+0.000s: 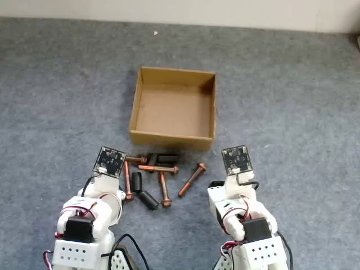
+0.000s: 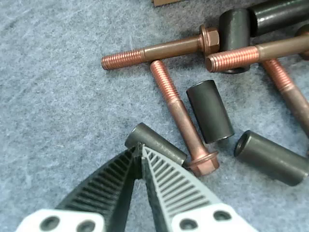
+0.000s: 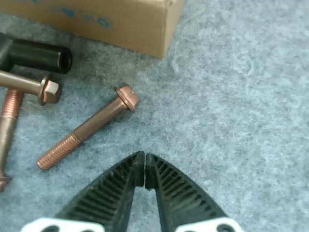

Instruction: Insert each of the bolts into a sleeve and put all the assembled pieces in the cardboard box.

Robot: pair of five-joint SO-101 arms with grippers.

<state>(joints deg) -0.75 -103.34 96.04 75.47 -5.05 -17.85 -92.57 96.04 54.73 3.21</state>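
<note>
Closed grippers over loose parts
The left gripper [image 2: 140, 153] partly hides one of five sleeves [image 2: 210, 111]; another is cut off. Five bolts [image 1: 192, 179] lie among them on the tabletop [image 1: 292, 84], at 6 o'clock from the cardboard box [image 1: 171, 138]. Both it and the right gripper [image 3: 145, 166] are fully closed, empty, aimed toward 12 o'clock.

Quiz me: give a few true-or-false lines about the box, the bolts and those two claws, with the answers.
1. The cardboard box is empty. True.
2. The right gripper holds a bolt. False: it is shut on nothing; the nearest bolt lies apart from it on the carpet.
3. The sleeves are black. True.
4. The left gripper is wide open. False: it is shut.
</note>
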